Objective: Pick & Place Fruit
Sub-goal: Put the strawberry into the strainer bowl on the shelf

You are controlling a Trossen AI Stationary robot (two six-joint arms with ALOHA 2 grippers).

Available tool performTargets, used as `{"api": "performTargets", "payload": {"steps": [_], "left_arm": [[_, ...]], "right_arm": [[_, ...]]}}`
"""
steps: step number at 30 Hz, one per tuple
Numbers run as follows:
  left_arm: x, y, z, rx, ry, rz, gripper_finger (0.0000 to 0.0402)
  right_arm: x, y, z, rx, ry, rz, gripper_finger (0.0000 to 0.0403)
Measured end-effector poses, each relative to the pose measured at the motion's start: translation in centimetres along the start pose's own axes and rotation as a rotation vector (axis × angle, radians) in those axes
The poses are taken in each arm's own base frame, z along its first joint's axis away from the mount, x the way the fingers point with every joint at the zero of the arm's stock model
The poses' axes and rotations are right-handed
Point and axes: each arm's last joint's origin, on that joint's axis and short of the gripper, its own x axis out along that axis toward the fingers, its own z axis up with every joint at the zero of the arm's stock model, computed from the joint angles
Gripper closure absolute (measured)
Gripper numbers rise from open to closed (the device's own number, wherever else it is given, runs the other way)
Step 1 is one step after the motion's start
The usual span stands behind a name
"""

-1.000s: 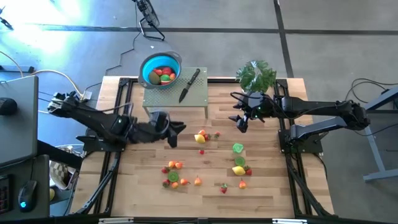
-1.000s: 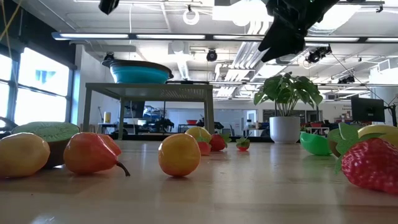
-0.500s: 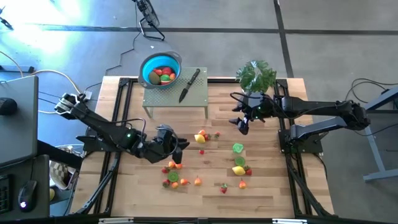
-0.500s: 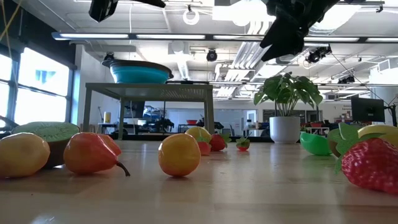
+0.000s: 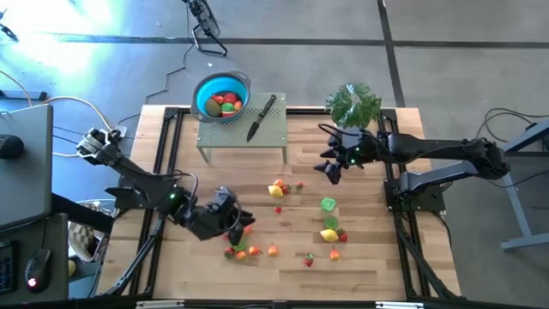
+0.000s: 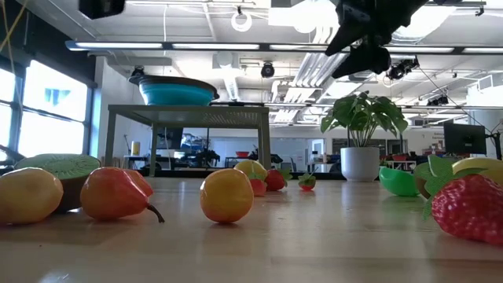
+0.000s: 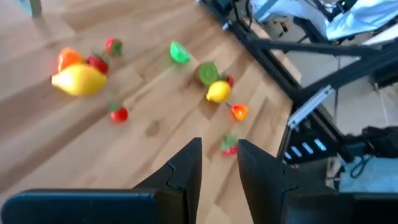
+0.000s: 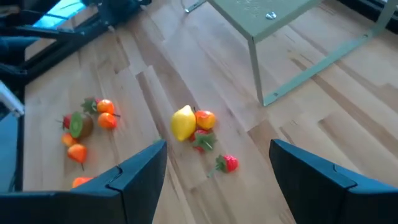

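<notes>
- Fruit: small plastic toy pieces, red, orange, yellow, green, scattered mid-worktop; several already in the blue bowl at the far edge.
- Left gripper hovers over the near-left cluster, fingers narrowly parted, empty; likely lining up a pick.
- Right gripper waits right of centre, wide open, empty.

We see the left arm reaching in from the left edge of the table, elbow bent, forearm angled toward the near centre. Its left gripper hangs well above the tabletop; in the left wrist view its fingers stand close together with a narrow gap and nothing between them. The right arm extends straight in from the right side, held about as high. Its right gripper points toward the table's middle, fingers spread wide and empty.
</notes>
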Motion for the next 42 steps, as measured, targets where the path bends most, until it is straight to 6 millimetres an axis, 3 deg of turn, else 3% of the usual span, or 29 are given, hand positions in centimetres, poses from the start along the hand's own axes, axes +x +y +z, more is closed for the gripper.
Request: {"api": "performTargets", "payload": {"steps": [6,11,17,23,27,33,37,42], "left_arm": [[-0.2,0.6,-2.1,0.007,0.060,0.089,0.0306],[0.7,0.7,-3.2,0.022,0.050,0.121,0.0339],[1.0,-0.7,-2.8,0.090,0.058,0.148,0.0395],[0.1,-2.6,-1.5,0.178,0.104,0.259,0.0399],[-0.4,-2.6,-1.4,0.183,0.248,0.375,0.0400],[-0.1,-1.3,-3.5,0.206,0.495,0.538,0.0401],[0.7,-0.8,-5.5,0.259,0.482,0.532,0.0401],[1.7,0.9,-7.9,0.200,0.491,0.507,0.0401]], "right_arm": [[1.0,-0.1,-0.1,0.034,0.021,-0.036,0.0127],[2.1,-0.2,-0.4,0.072,0.060,-0.048,0.0127],[2.7,-0.1,-0.6,0.065,0.107,-0.011,0.0127],[2.8,0.2,-0.8,-0.007,0.115,0.001,0.0127],[2.8,0.6,-1.0,-0.031,0.128,0.027,0.0127],[2.7,1.1,-1.3,-0.043,0.152,0.072,0.0127],[2.7,1.5,-1.5,-0.056,0.158,0.083,0.0127],[2.7,1.9,-1.7,-0.068,0.160,0.095,0.0127]]}}
